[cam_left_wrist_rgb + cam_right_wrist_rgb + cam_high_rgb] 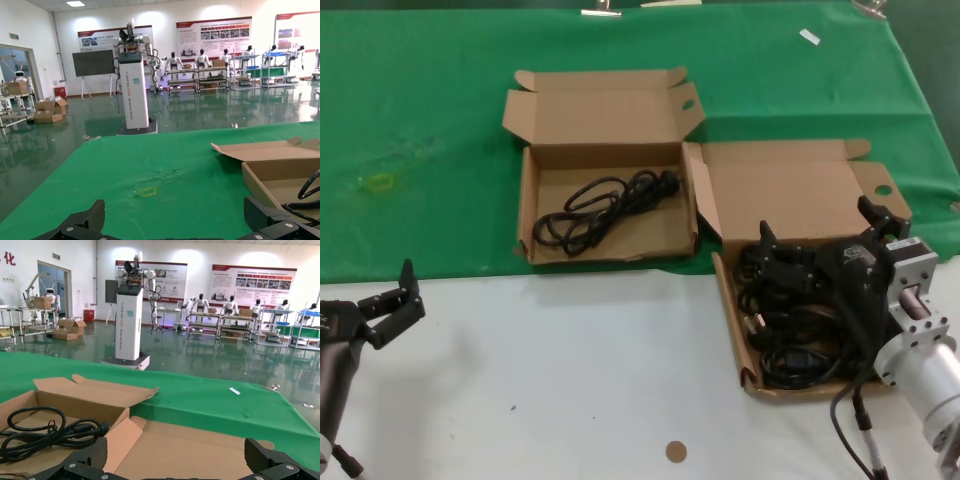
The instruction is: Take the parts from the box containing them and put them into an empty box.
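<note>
The box containing the parts [730, 300] sits at the right, with its tall side flap [705, 195] and open lid [200, 450]. Several black power cords [795, 340] are piled in it. My right gripper [820, 228] hovers open over the back of that pile, with only the lid showing between its fingers [175, 460]. The other box [528, 210] lies to the left on the green cloth and holds one looped cord [605, 205] [45, 432]. My left gripper [398, 305] [175, 222] rests open and holding nothing at the near left, away from both boxes.
Green cloth [440, 120] covers the far half of the table and white surface [570, 370] the near half. A small brown disc [675, 452] lies near the front edge. A yellow mark [380, 182] and a white tag [809, 37] lie on the cloth.
</note>
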Action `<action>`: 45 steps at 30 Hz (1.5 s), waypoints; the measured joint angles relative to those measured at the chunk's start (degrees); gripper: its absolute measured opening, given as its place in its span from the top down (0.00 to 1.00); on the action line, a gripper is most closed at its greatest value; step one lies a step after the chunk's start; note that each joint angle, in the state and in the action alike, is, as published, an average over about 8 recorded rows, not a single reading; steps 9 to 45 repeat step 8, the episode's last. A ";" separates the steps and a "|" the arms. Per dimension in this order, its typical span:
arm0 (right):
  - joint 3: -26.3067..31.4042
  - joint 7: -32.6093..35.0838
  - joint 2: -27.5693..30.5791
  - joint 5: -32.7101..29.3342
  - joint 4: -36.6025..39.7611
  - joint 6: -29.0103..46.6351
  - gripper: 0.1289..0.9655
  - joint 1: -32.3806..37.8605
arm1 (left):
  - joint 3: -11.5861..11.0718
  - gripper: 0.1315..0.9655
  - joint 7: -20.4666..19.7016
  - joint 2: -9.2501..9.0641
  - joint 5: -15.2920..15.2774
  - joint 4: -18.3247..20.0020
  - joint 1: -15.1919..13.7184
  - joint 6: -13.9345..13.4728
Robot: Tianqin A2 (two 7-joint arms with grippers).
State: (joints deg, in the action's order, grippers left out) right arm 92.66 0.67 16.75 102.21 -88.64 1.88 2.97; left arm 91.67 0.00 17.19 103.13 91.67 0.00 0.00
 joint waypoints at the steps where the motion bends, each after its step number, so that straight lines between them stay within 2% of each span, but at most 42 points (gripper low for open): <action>1: 0.00 0.00 0.00 0.00 0.00 0.00 0.00 0.00 | 0.00 0.00 0.00 0.00 0.00 0.00 0.00 0.00; 45: 0.00 0.00 0.00 0.00 0.00 0.00 0.00 0.00 | 0.00 0.00 0.00 0.00 0.00 0.00 0.00 0.00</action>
